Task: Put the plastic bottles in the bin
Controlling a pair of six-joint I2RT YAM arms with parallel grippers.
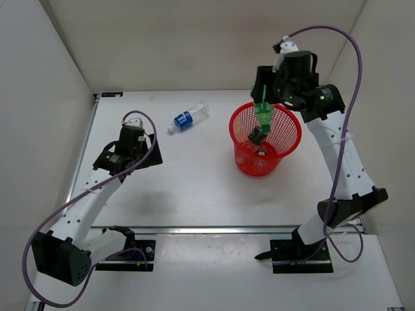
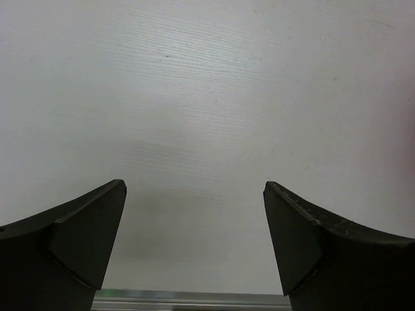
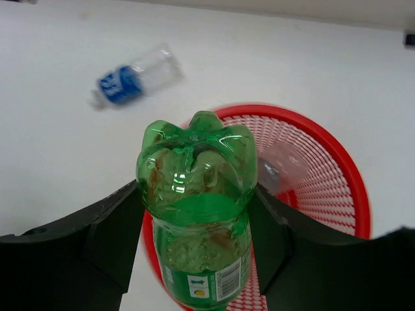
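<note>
You had the right gripper [image 3: 198, 217] clamped on the green bottle [image 3: 194, 168], held over the red bin [image 1: 249, 161]. The blue-labelled bottle [image 1: 188, 118] lay on the worktop [image 1: 194, 184] left of the bin. Your left gripper [image 2: 194, 240] stood wide, holding nothing.

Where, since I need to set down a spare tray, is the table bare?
Bare: the wide table stretch between the left gripper and the bin, on the arms' side of the blue-label bottle; also the far strip behind that bottle. Crowded: over the bin, where the right gripper holds the green bottle.
</note>
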